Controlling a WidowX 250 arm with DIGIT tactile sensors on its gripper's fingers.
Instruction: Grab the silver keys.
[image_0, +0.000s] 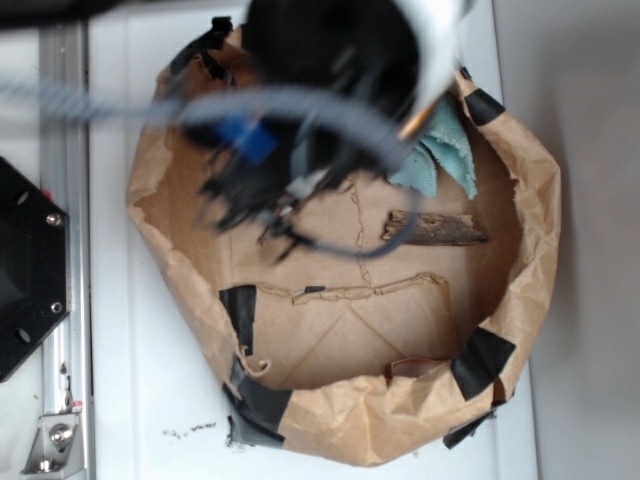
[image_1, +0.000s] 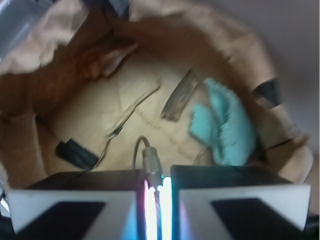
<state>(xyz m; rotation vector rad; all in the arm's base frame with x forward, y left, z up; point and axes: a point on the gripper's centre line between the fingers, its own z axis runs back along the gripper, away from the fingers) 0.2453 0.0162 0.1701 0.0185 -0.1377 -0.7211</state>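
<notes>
Brown paper bag (image_0: 520, 250) rings everything; the gripper (image_1: 157, 192), closed narrow on a metal ring of the silver keys (image_1: 150, 165), hangs to the left of the wood sliver (image_1: 179, 96).

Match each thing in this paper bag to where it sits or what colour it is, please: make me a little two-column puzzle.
Things:
1. teal cloth
2. wood sliver
3. silver keys
4. black tape

Descriptions:
A. pinched in the gripper
B. stuck on the paper bag rim
C. brown, lying on the bag floor
D. blue-green, crumpled by the bag wall

Pairs: 1-D, 2-C, 3-A, 4-B
</notes>
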